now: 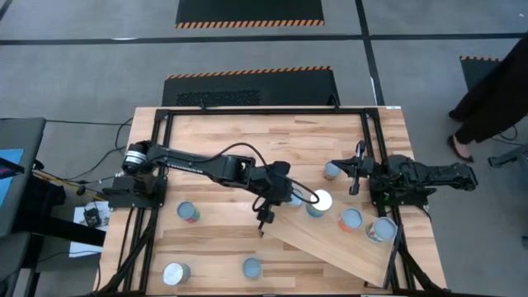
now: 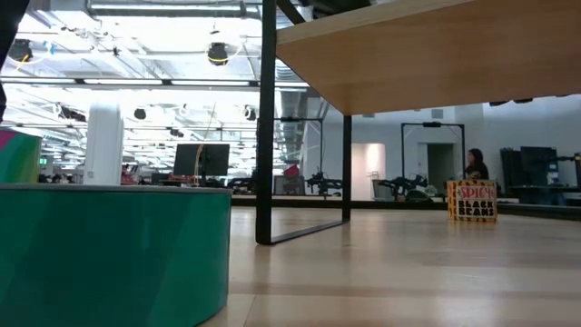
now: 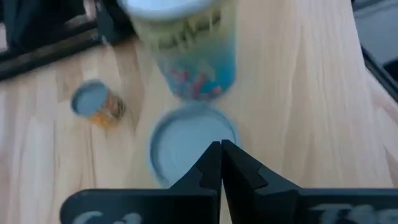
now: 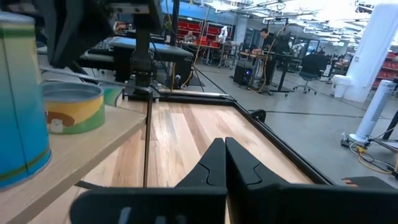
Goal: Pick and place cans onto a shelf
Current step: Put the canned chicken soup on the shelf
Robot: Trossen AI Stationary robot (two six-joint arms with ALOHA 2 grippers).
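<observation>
The shelf (image 1: 330,247) is a pale tilted board at the near right of the table. Several cans stand on it, among them a white-topped one (image 1: 320,200) and two silvery ones (image 1: 351,219) (image 1: 381,229). My left gripper (image 1: 290,198) (image 3: 221,149) is shut, over the lid of a low bluish-topped can (image 3: 180,140) beside the tall blue-labelled can (image 3: 199,56). My right gripper (image 1: 353,173) (image 4: 224,149) is shut and empty, beside the shelf near a can (image 1: 333,171) on the table. My left gripper's shut fingertips (image 3: 211,158) stand over the near rim of the low can's lid (image 3: 186,149), coming from the table's left. I cannot tell whether they touch it.
Three more cans stand on the tabletop at the left and near side (image 1: 188,212) (image 1: 176,272) (image 1: 252,267). The low view shows a teal can (image 2: 109,254) close by, the shelf's underside (image 2: 436,54), its black leg (image 2: 265,127) and a black-beans can (image 2: 472,200). A person (image 1: 495,91) stands beyond the right edge.
</observation>
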